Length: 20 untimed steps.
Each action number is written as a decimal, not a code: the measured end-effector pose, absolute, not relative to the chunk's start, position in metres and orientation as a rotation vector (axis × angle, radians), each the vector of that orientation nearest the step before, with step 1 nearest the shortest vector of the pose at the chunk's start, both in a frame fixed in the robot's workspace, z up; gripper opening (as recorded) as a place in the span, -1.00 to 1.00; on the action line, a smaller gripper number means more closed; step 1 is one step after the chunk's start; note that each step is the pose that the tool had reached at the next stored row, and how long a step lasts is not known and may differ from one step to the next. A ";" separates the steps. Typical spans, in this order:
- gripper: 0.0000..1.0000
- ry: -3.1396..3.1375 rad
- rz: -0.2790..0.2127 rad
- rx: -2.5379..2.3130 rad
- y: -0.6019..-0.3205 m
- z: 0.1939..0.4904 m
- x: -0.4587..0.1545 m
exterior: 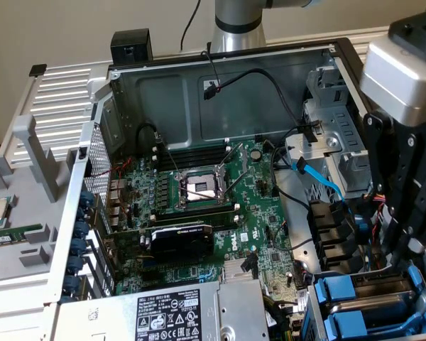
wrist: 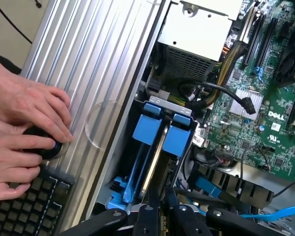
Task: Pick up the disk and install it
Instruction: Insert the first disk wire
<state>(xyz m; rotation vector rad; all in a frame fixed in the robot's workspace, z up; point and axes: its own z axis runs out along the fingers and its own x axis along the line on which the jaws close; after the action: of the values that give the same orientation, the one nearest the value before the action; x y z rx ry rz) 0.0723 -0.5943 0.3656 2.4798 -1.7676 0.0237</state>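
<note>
Holding nothing, the end effector (wrist: 162, 210) hovers.

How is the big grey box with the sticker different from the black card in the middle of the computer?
The grey box is pale metal; the black card is dark. The box is much bigger than the card. The box wears a wide sticker of warning signs; the card has a small label. The box sits at the case's edge; the card sits on the green board. Both sit inside the open computer case.
</note>
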 end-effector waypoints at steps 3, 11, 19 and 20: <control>-0.66 -1.809 0.021 2.449 -0.594 0.366 0.072; -0.66 -1.964 0.011 2.326 -0.594 0.364 0.072; -0.66 -2.069 0.004 2.232 -0.594 0.363 0.072; -0.66 -2.074 0.004 2.228 -0.594 0.363 0.072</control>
<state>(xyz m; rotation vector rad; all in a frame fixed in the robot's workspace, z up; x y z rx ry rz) 0.0721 -0.5943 0.3625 2.2281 -2.0736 0.0036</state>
